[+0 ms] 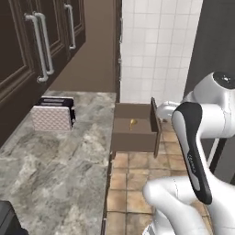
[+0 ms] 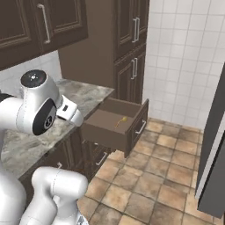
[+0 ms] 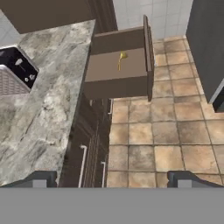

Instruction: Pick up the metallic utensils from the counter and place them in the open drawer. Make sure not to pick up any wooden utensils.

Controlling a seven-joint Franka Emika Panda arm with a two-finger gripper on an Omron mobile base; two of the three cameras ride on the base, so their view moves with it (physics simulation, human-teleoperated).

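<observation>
Golden utensil (image 3: 121,58) already down in the open drawer (image 3: 117,83), upper centre of the hand view. Left of frame: toaster (image 3: 15,72) on the marbled counter (image 3: 48,113). Bottom edge: gripper (image 3: 112,180), tips wide apart, empty. Risk from here: clipping the drawer's front panel while swinging back for another utensil.

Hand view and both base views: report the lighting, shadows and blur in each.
Hand view: flat, even light, no glare; the golden utensil in the open drawer is small and soft-edged. Left base view: the toaster casts barely any shadow on the counter, whose marbling looks smeared. Right base view: the drawer's inside is evenly lit, its outer side wall darker.
</observation>
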